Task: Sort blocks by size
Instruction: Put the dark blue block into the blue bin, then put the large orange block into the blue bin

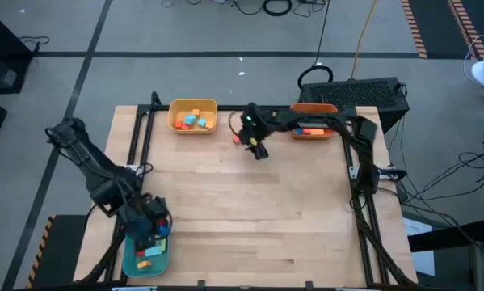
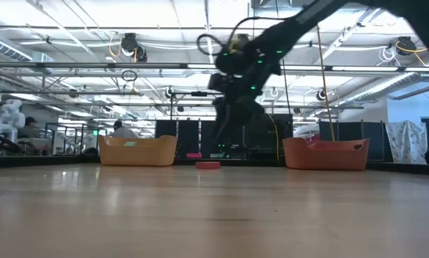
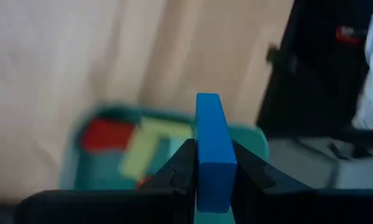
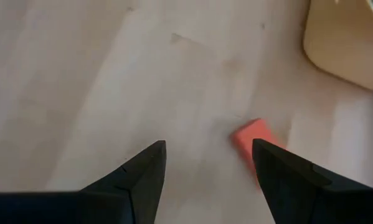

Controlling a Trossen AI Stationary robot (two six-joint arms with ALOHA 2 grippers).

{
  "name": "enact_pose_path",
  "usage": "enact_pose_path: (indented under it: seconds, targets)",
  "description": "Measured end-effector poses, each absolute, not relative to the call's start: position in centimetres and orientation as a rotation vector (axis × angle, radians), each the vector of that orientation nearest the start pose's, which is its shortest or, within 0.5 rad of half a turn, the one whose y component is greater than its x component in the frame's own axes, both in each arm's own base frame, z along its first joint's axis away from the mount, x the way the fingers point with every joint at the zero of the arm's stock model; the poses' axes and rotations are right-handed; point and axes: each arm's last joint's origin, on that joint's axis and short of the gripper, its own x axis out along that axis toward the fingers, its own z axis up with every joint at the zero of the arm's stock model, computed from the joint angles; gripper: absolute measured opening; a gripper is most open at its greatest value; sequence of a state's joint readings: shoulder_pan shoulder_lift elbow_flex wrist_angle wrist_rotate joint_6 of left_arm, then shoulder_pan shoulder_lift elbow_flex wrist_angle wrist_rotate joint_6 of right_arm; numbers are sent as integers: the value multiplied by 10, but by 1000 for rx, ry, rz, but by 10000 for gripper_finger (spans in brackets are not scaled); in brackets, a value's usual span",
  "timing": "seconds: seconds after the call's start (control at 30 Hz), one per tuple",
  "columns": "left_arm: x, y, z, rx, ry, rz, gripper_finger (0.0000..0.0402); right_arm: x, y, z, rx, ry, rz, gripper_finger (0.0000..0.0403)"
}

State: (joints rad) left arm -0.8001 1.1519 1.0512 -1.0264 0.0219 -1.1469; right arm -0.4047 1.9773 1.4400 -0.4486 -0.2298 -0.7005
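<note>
Clearly the three bins act as size classes, which explains where each arm is. The left tool (image 3: 215, 180) is pinching a long blue bar (image 3: 215, 149) across its narrow faces, so the bar stands on end between the fingers with part of its length free below them. It hangs over the teal bin (image 1: 127, 260) at the near left corner of the worktop (image 1: 250, 202), where a red block (image 3: 105, 135) and a pale green bar (image 3: 146, 146) already lie; that bin looks like the place for the longer pieces, and holding the bar by its middle lets it fall flat among them once released.

The right tool (image 4: 208, 165) is partly open and empty, hovering above the far part of the worktop between the yellow bin (image 1: 193, 117) and the orange bin (image 1: 314, 132). One small red block (image 4: 251, 142) lies flat on the wood just beside one of its fingers rather than between them, so my judgement is that the tool needs a sideways shift before it can close on the block. In the low view that block shows alone on the wood, below the tool.

The yellow bin holds several small orange and light blue cubes (image 1: 191, 120); the orange bin holds a few blocks partly hidden by the right arm
</note>
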Motion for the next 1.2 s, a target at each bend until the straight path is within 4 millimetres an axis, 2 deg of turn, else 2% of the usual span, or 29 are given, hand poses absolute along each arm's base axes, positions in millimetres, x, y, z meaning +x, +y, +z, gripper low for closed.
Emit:
enact_pose_path:
  seconds: [0.2, 0.4, 0.6, 0.87, 1.03, 1.2]
  targets:
    - [129, -171, 281, -595, 1477, -24, 60, 415, -192, 200, -364, 1021, 217, 224]
    - [132, -187, 262, -539, 1563, 35, 60, 425, -213, 180, -410, 1149, 282, 224]
    - [136, -197, 246, -555, 1694, 104, 107, 422, -219, 167, -474, 1241, 333, 216]
    - [135, -201, 231, -526, 1752, 192, 110, 422, -227, 168, -520, 1213, 331, 192]
    - [136, -198, 229, -506, 1718, 236, 112, 415, -232, 167, -496, 1232, 346, 189]
    - [140, -189, 229, -414, 1588, 299, 112, 415, -230, 167, -522, 1231, 386, 189]
